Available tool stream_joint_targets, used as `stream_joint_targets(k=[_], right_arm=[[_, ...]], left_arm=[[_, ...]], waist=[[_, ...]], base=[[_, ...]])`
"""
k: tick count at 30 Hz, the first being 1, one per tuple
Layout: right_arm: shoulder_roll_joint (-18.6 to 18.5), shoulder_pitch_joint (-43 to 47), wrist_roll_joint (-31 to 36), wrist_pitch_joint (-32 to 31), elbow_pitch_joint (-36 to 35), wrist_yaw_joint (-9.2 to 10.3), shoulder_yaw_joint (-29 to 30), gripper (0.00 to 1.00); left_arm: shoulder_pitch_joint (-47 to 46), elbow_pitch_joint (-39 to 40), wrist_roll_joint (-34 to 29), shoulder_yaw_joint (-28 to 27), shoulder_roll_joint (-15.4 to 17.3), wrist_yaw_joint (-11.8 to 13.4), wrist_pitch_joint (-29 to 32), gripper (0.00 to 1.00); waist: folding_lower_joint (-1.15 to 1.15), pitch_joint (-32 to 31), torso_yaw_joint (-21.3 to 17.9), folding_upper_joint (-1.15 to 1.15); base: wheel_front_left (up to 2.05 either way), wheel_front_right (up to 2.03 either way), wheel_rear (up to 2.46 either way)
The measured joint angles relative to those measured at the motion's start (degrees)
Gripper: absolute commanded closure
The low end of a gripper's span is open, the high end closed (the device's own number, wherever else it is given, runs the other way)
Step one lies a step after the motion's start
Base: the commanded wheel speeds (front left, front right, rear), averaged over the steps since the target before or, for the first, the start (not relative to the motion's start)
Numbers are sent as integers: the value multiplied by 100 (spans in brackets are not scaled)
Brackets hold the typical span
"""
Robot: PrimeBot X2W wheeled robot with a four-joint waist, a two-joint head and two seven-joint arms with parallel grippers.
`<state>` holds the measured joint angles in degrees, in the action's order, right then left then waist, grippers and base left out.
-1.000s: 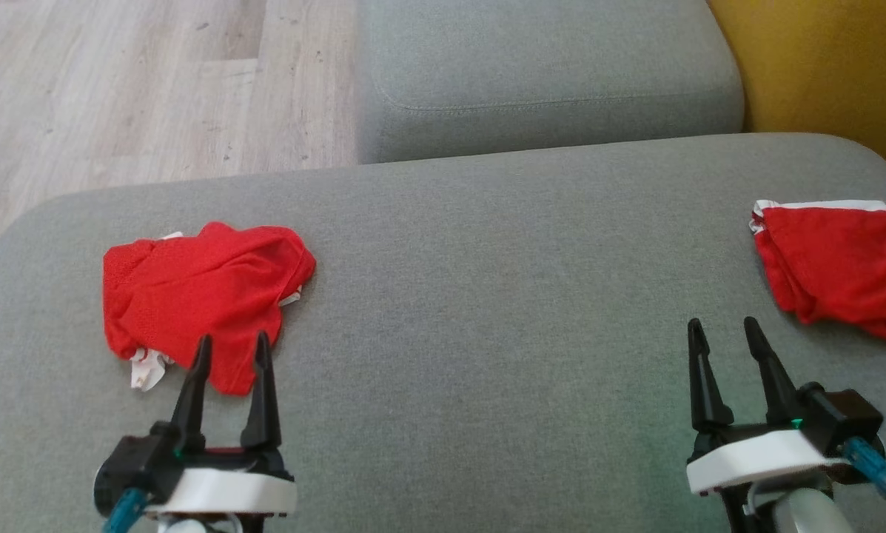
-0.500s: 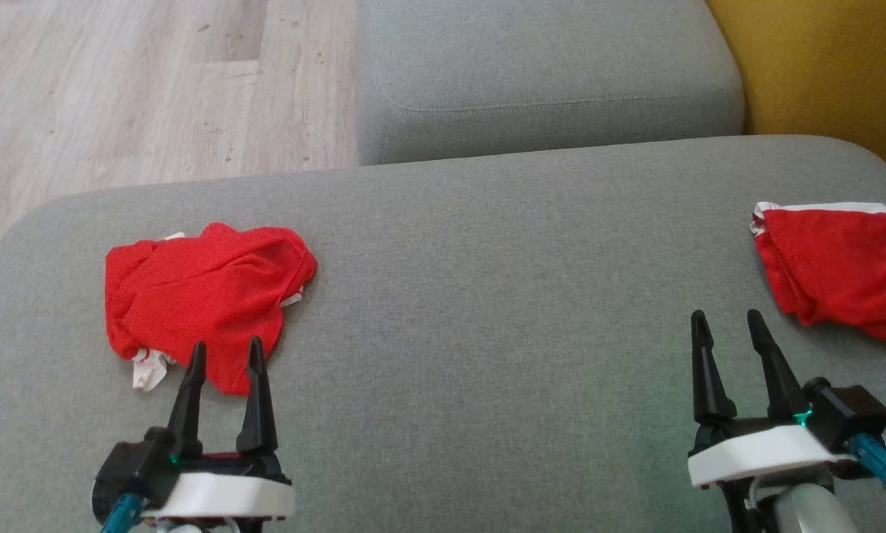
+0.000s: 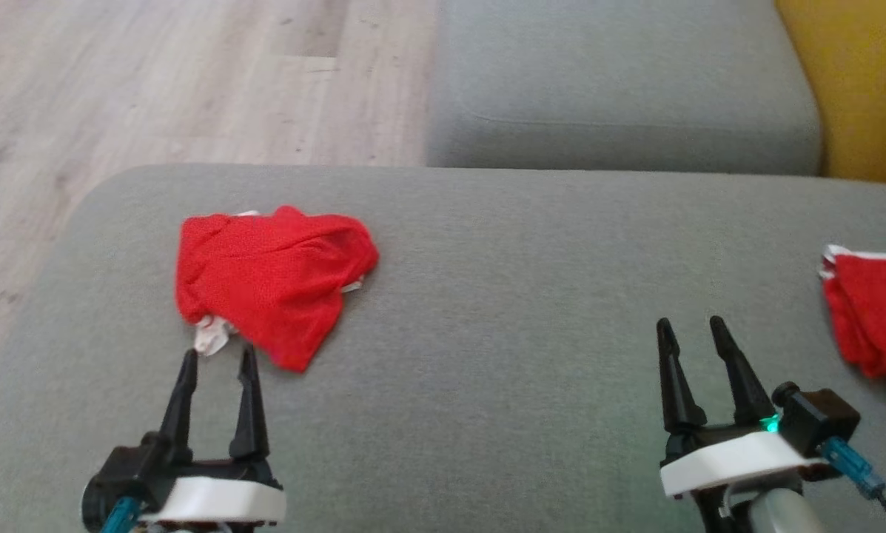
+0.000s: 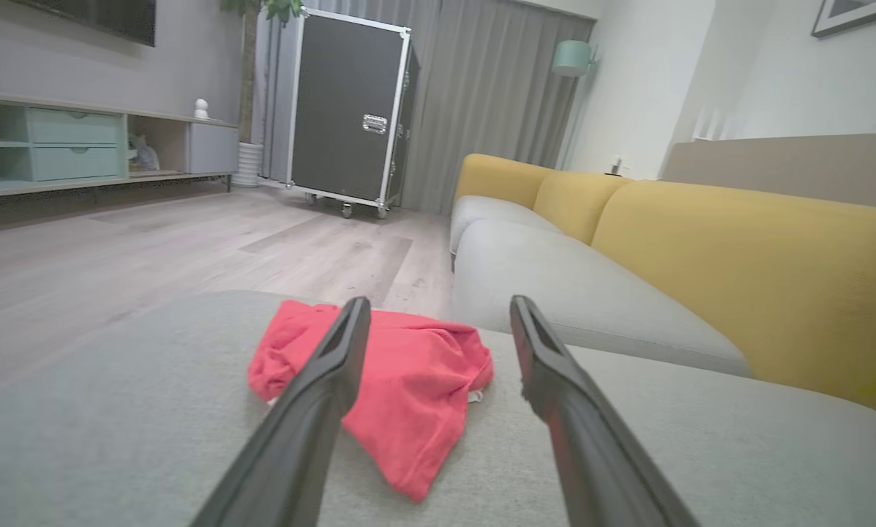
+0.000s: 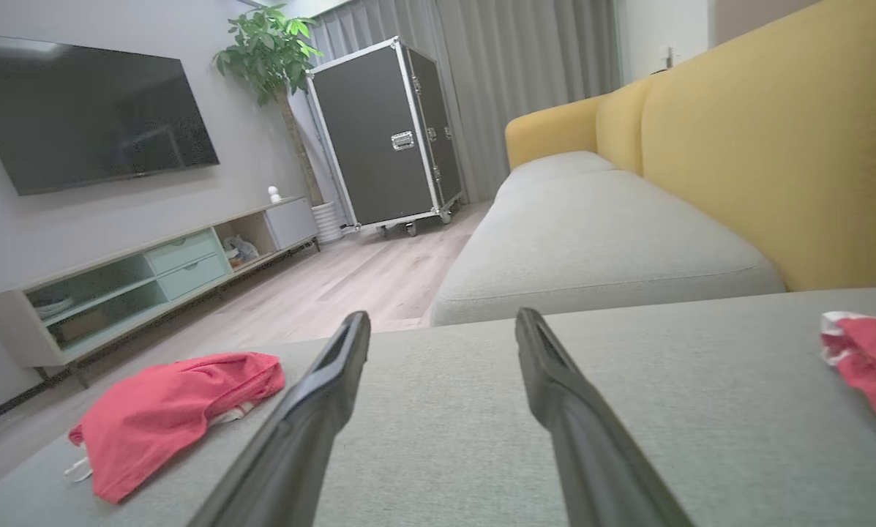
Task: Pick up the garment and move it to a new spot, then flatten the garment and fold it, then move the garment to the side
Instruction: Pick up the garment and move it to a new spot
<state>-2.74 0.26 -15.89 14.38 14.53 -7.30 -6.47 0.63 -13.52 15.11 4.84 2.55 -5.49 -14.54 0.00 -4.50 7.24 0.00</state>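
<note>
A crumpled red garment (image 3: 272, 277) with white trim lies on the left part of the grey ottoman (image 3: 487, 311). The left wrist view shows the same garment (image 4: 401, 380) just beyond the fingers, and it lies at the lower left of the right wrist view (image 5: 167, 413). My left gripper (image 3: 218, 357) is open, its tips just short of the garment's near edge. My right gripper (image 3: 690, 326) is open over bare cushion at the right. A second red garment (image 3: 872, 311) with a white band lies at the right edge.
A grey sofa seat (image 3: 620, 81) with a yellow backrest (image 3: 857, 81) stands beyond the ottoman. Wooden floor (image 3: 154, 89) lies to the left. A black wheeled case (image 4: 350, 110), a TV cabinet (image 4: 79, 146) and a potted plant (image 5: 269, 51) stand far off.
The head camera has turned left, so the whole scene has shifted right. My left gripper's tips, which overlapped the garment's near edge, now sit just short of it. Both grippers stay open.
</note>
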Motion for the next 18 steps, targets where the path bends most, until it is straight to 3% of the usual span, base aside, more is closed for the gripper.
stream_joint_targets(k=[18], right_arm=[[5, 173, -468, 0, 108, 0, -587, 0]], left_arm=[[222, -29, -305, -393, 10, -99, 0, 0]], waist=[[0, -262, 1228, 0]], base=[[0, 0, 0]])
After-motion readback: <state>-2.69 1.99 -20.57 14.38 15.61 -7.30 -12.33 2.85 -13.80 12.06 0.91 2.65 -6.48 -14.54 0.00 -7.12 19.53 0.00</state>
